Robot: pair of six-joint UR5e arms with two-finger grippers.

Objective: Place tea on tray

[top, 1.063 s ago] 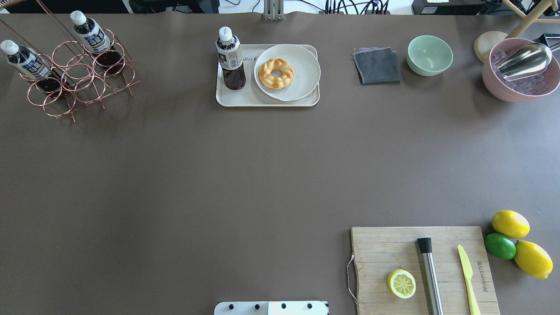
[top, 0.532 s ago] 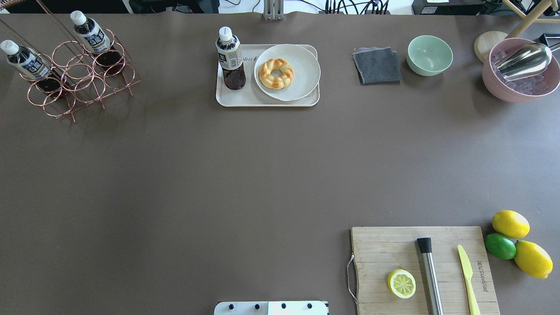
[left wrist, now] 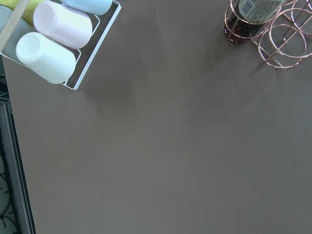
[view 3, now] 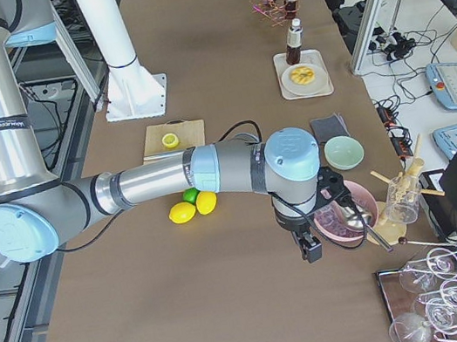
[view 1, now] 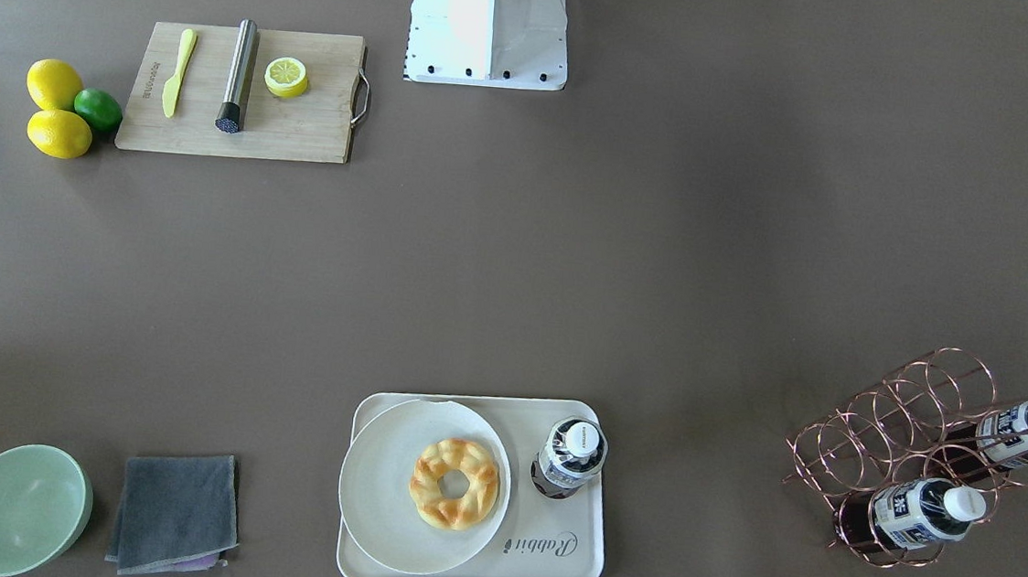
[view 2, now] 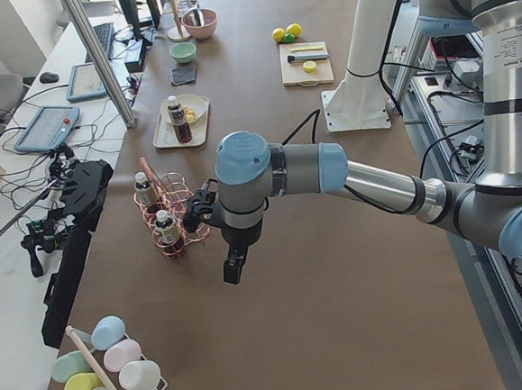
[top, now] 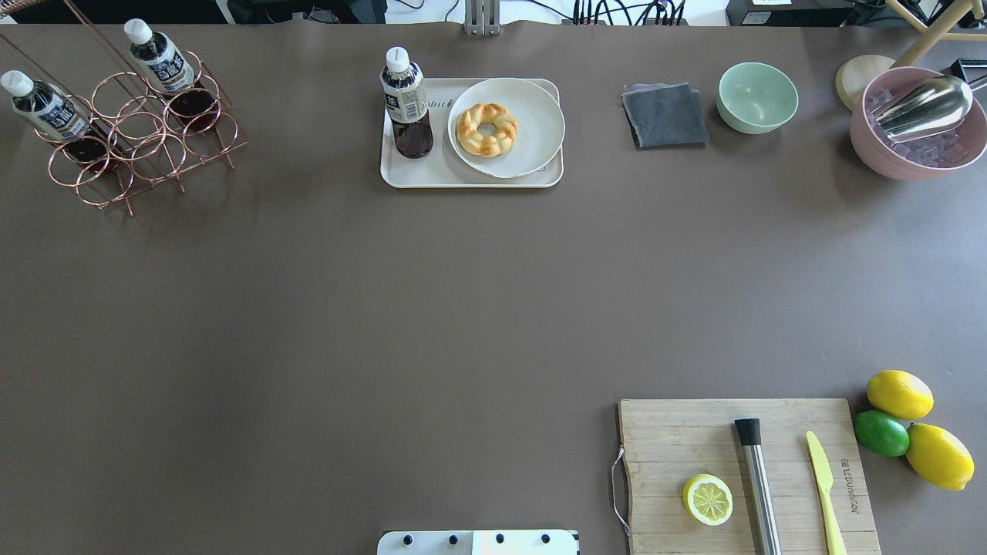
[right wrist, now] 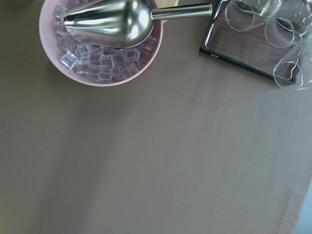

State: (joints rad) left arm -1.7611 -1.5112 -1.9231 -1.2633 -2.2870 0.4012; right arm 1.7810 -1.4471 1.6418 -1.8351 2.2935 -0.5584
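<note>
left gripper [view 2: 233, 269] hangs near the copper wire rack [view 2: 170, 207], right gripper [view 3: 311, 249] beside the pink bowl of ice cubes [view 3: 357, 195]; only the side views catch them, so i cannot tell whether either is apart or together. overhead, the small clear white-capped bottle of dark tea [top: 406, 100] stands upright on the cream-white rectangular plastic tray [top: 432, 174], just beside a round cream plate [top: 533, 139].

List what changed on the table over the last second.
Nothing visibly moved in the overhead view, and nothing was taken hold of or let go. The tea stands on the tray beside the plate, as before.
</note>
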